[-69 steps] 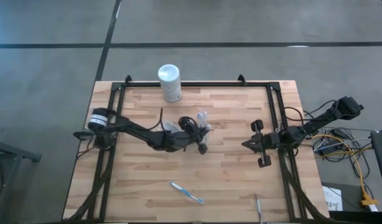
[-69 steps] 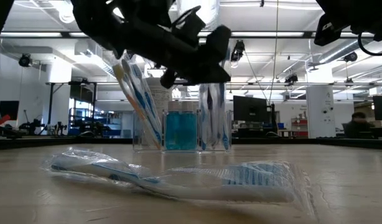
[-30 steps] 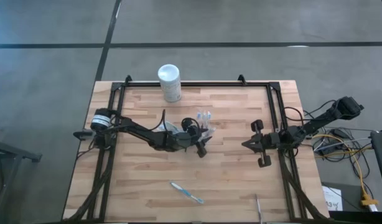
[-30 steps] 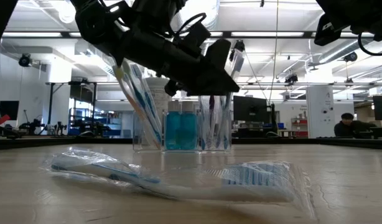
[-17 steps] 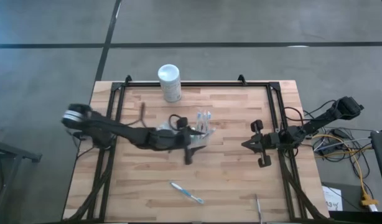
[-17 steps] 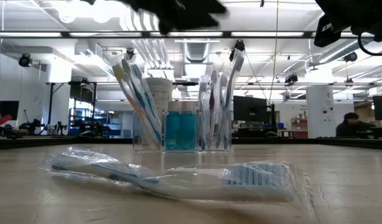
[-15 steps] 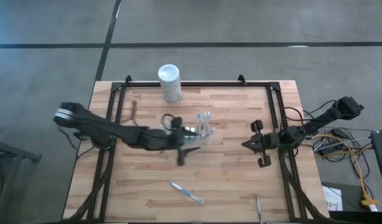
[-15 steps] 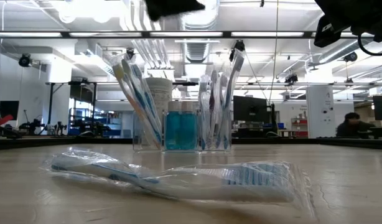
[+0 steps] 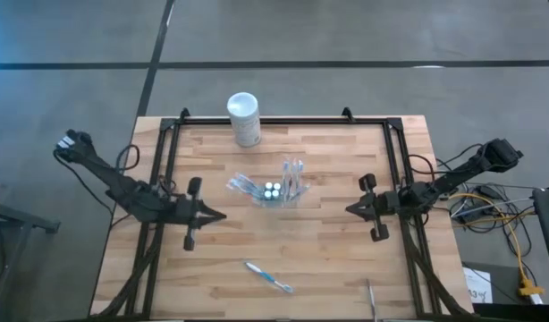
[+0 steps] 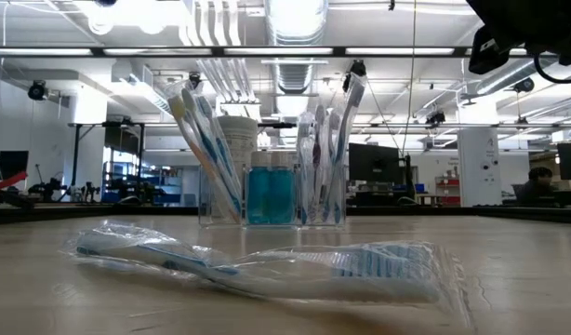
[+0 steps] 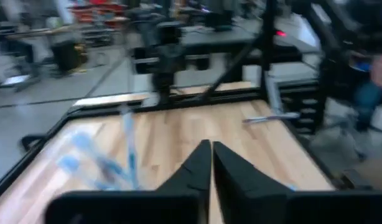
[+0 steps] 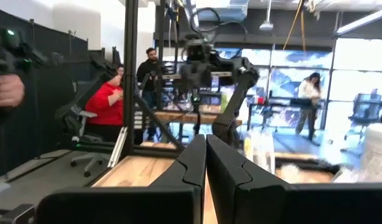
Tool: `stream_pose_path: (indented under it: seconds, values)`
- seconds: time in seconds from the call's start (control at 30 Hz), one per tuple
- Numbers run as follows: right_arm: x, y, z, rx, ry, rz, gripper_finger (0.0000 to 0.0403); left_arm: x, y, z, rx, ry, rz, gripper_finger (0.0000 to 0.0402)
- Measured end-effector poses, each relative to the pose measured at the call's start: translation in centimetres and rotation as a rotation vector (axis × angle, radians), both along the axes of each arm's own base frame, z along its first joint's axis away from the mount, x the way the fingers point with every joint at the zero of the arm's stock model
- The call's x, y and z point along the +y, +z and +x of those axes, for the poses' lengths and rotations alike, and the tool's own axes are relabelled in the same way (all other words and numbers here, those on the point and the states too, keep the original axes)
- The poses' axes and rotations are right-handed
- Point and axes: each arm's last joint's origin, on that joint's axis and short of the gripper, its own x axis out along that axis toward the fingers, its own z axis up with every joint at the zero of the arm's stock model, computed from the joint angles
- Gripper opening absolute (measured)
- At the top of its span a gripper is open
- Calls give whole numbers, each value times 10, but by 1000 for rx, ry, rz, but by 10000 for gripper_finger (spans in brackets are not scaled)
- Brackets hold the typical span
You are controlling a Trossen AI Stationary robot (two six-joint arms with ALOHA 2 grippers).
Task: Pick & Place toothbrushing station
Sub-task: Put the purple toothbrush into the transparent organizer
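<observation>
The toothbrushing station (image 9: 274, 190), a small clear holder with several toothbrushes and a blue middle part (image 10: 270, 195), stands upright on its base in the middle of the wooden table. No gripper touches it. My left gripper (image 9: 223, 215) is shut and hovers level near the table's left side, pointing right, well away from the station; its wrist view shows the fingers (image 11: 211, 155) together. My right gripper (image 9: 348, 210) is shut, waits at the table's right side and points left, with nothing between its fingers (image 12: 205, 149).
A white canister (image 9: 244, 118) stands at the table's far edge. A toothbrush in a clear wrapper (image 9: 268, 277) lies near the front edge, large in the low view (image 10: 267, 270). A thin grey stick (image 9: 371, 297) lies at the near right. People (image 12: 110, 99) show beyond the table.
My left gripper has left the station, risen and drawn back toward the table's left edge, and its fingers have shut. The station stays upright in the middle of the table.
</observation>
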Motion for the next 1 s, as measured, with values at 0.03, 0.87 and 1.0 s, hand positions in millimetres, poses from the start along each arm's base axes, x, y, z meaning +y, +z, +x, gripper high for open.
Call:
stream_pose_path:
  seconds: [0.03,0.87,1.0]
  values:
    - [0,-1,0,13,4,4,8,3,-9,-4,-14,31,-13,11]
    - [2,-9,4,139,30,81,8,45,-123,-53,-186,166,-45,3]
    - [6,0,13,282,26,98,8,45,-131,-54,-165,152,-94,5]
